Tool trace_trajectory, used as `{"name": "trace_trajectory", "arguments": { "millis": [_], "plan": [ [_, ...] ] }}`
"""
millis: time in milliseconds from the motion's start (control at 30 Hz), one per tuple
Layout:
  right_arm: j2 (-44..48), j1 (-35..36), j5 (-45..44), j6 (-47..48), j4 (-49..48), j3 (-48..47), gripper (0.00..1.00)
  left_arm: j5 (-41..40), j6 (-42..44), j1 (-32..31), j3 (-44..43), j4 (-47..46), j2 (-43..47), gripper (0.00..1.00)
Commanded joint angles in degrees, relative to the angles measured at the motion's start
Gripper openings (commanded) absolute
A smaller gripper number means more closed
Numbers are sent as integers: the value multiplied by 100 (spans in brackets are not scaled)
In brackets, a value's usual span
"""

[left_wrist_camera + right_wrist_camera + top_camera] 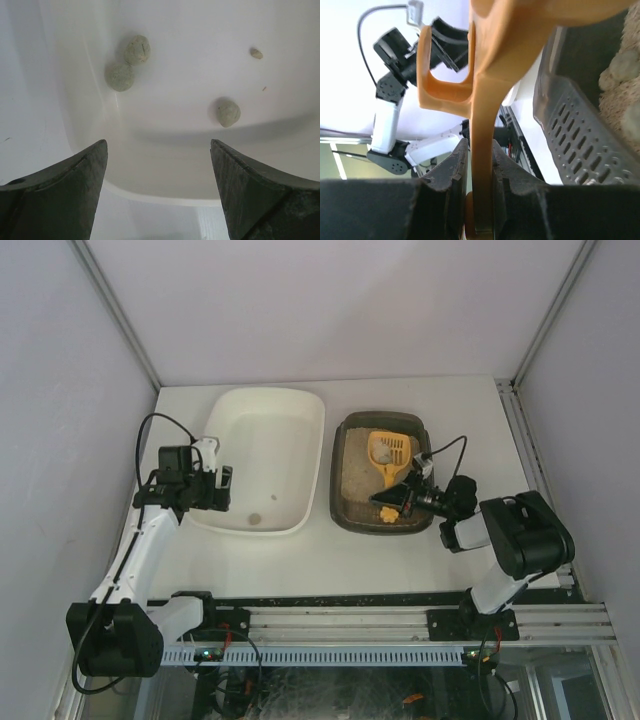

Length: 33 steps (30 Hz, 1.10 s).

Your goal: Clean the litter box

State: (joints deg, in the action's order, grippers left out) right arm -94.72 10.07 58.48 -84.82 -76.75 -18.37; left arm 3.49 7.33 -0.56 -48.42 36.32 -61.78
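Side by side, the left arm point(140, 550) and right arm point(495, 590) pair white link tubes with bulky black joint housings; thin black cables point(163, 417) loop from each wrist. The left end effector point(157, 145) ends in dark, matte, wedge-shaped fingers point(75, 190).

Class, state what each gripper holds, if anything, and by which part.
The right gripper holds the yellow-orange scoop by its handle, pinched between the fingers. The left gripper is open and holds nothing.
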Motion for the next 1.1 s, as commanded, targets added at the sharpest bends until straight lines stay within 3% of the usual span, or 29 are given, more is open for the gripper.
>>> {"name": "trace_trajectory", "arguments": {
  "millis": [0, 100, 167, 300, 433, 600, 733, 900, 1067],
  "plan": [
    [523, 575, -125, 1036, 1160, -290, 0, 155, 137, 31, 68, -54, 15, 87],
    [495, -4, -135, 740, 626, -33, 0, 147, 146, 32, 61, -54, -7, 87],
    [441, 32, -97, 641, 528, -46, 0, 152, 147, 30, 61, -51, -22, 87],
    [690, 507, -180, 1341, 1612, -195, 0, 179, 146, 30, 60, -50, -46, 87],
    [780, 168, -172, 1232, 1497, -76, 0, 178, 155, 29, 52, -53, -65, 87],
    [962, 555, -191, 1563, 2138, -260, 0, 199, 156, 28, 55, -43, -71, 87],
    [1007, 95, -155, 1410, 1972, -137, 0, 233, 161, 23, 54, -41, -56, 87],
    [1446, 703, -364, 2268, 3459, -557, 0, 444, 305, 21, 39, 56, -34, 87],
    [1580, 157, -217, 2062, 3269, -461, 0, 775, 463, 22, -48, 280, -90, 87]
  ]
}}
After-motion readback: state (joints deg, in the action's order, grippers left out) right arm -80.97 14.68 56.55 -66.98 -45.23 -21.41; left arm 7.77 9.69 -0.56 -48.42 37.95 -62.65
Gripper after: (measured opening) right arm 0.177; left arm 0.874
